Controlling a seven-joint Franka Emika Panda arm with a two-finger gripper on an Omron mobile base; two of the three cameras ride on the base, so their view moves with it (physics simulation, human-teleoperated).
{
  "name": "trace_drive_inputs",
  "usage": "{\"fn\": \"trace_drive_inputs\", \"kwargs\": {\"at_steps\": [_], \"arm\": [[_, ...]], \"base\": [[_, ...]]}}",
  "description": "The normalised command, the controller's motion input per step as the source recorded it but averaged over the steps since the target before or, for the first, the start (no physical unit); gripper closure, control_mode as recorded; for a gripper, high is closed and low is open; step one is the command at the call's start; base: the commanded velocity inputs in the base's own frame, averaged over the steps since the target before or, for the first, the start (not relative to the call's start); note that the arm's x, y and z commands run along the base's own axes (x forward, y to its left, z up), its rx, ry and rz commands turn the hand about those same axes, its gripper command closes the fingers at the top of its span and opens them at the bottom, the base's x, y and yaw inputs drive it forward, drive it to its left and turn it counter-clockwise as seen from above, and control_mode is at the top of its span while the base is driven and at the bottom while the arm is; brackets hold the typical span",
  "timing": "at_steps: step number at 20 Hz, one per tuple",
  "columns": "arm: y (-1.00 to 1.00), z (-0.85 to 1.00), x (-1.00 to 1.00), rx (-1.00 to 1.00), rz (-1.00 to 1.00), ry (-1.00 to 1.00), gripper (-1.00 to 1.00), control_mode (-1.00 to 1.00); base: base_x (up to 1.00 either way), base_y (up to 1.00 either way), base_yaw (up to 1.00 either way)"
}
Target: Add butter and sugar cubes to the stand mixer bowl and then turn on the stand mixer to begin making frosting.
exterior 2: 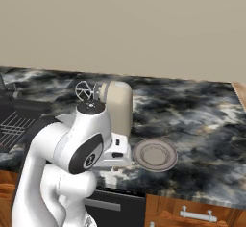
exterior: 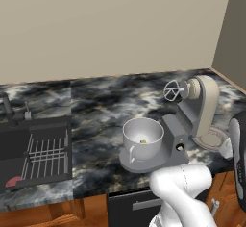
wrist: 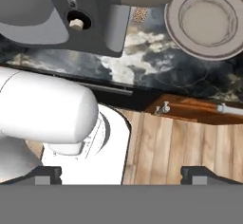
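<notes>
Standing on the dark marbled counter (exterior: 96, 106), the stand mixer (exterior: 199, 108) has its beige head tilted back, wire whisk (exterior: 172, 90) raised and clear of the stand mixer bowl (exterior: 142, 138). That bowl sits on the mixer's dark grey base, handle toward the counter's front edge, with a small yellowish piece (exterior: 143, 141) visible at its bottom; whether this is butter or sugar cannot be told. A small pale knob (wrist: 76, 24) shows on the side of the mixer base. Just beside the mixer, on the side away from the bowl, lies a round grey plate (exterior 2: 155, 155). A small tan speckled lump (wrist: 139, 14) rests on the counter between mixer base and plate. The gripper (wrist: 121, 174) is released, fingertips spread wide, holding nothing, hanging off the counter's front edge near the mixer base. Beyond the bowl, well apart from the mixer, is a dark sink (exterior: 33, 151) with a wire rack.
</notes>
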Motion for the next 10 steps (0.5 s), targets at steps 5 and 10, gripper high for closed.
{"fn": "trace_drive_inputs", "kwargs": {"at_steps": [5, 10], "arm": [[-0.49, -0.18, 0.23, 0.05, 0.14, -0.18, -1.0, -1.0], [-0.12, -0.05, 0.27, 0.07, 0.28, -0.33, -1.0, -1.0]], "base": [[0.0, 0.0, 0.0], [0.0, 0.0, 0.0]]}}
